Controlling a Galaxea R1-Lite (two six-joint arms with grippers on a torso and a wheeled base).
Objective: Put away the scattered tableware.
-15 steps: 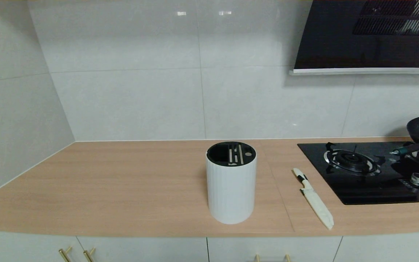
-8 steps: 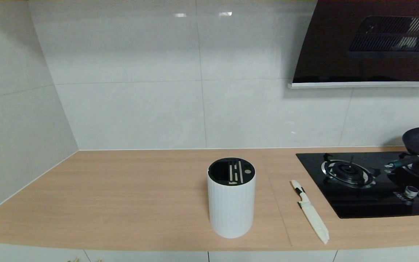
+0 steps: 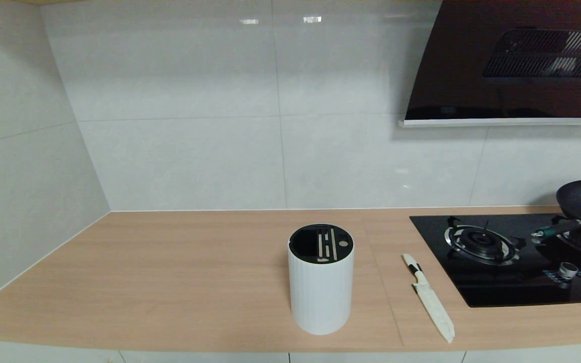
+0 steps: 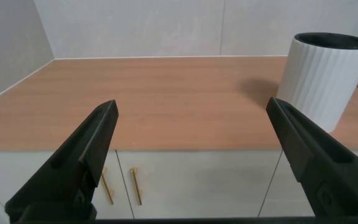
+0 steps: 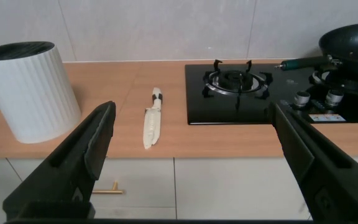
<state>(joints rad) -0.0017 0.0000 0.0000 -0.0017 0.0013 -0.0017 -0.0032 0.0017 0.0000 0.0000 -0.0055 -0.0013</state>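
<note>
Knife (image 3: pixel 427 296) lies flat on the counter (image 3: pixel 169 262) between holder (image 3: pixel 321 287) and hob (image 3: pixel 497 283), unstowed, so left gripper (image 4: pixel 191 124) and right gripper (image 5: pixel 191 124) hang spread and empty, presumably for grasping.

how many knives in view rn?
1. The knife lies flat on the countertop, between the white holder and the hob. The holder's slots look empty from above, though its inside is hidden.
</note>
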